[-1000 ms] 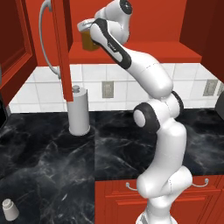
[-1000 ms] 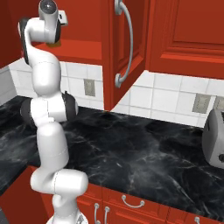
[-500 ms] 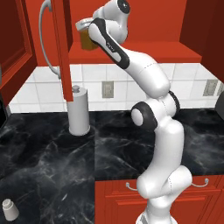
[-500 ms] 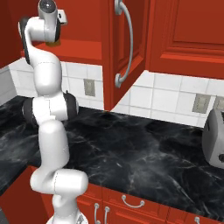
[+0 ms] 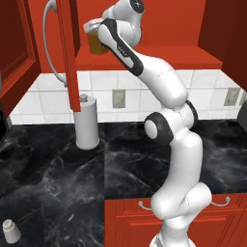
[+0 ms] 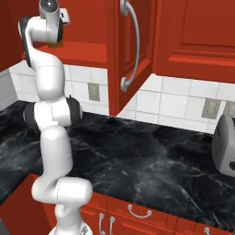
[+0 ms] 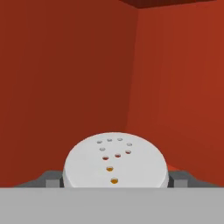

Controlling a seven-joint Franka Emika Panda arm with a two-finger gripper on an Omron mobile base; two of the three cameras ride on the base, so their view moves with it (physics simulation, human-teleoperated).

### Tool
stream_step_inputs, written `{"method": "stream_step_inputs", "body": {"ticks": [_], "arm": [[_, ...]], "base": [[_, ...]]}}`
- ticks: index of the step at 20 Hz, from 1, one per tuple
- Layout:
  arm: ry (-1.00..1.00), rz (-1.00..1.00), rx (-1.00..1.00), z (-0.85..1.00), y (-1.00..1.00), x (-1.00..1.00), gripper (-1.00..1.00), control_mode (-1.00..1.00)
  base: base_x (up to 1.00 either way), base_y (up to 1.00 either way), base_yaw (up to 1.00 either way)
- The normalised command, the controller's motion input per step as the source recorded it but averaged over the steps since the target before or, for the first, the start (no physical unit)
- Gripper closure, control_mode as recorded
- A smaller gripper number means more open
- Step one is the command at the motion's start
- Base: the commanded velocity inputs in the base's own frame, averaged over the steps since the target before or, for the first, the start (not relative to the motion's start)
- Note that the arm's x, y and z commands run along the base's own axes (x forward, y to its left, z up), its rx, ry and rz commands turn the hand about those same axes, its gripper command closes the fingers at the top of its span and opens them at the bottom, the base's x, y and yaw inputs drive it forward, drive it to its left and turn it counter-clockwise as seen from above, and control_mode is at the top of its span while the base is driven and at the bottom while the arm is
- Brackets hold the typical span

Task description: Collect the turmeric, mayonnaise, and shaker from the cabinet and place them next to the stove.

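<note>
Turmeric: the turmeric (image 5: 95,41), a small amber-brown jar with a white lid, is held just above the red shelf at the upper left of the left base view, just right of the open door's edge. In the hand view its perforated white lid (image 7: 114,162) sits at bottom centre, directly between the two finger tips.

Change: in the earlier left base views the jar was in nearly the same spot and the arm was already reaching up to it, so arm and jar have barely shifted. What has changed is the jaw width, which has narrowed and then settled. Judgement: the grasp has just been made and the jar has already been lifted.

Gripper: the gripper (image 7: 114,180) is pinching the jar, with one finger (image 7: 51,179) hard against the lid's left and the other against its right. It is partly closed, held apart by the jar's width.

Cabinet: the cabinet (image 5: 159,24) is open; its door (image 5: 67,53) hangs at upper left with the silver handle (image 5: 50,46) facing out.

Shaker: the shaker (image 5: 10,230) stands on the black counter (image 5: 53,188) at lower left, well apart from the jar.

Task standing: judged early in this jar's transfer; taking it out and carrying to the stove remain.
</note>
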Motion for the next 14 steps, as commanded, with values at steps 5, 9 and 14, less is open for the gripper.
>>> {"method": "stream_step_inputs", "body": {"ticks": [5,9,14], "arm": [[-0.10,0.01,0.05,-0.09,-0.07,-0.19,1.00,-1.00],[-0.17,0.06,0.07,-0.06,-0.22,-0.51,1.00,-1.00],[-0.17,0.08,0.04,0.00,-0.20,-0.68,1.00,-1.00]], "base": [[0.00,0.00,0.00],[0.00,0.00,0.00],[0.00,0.00,0.00]]}}
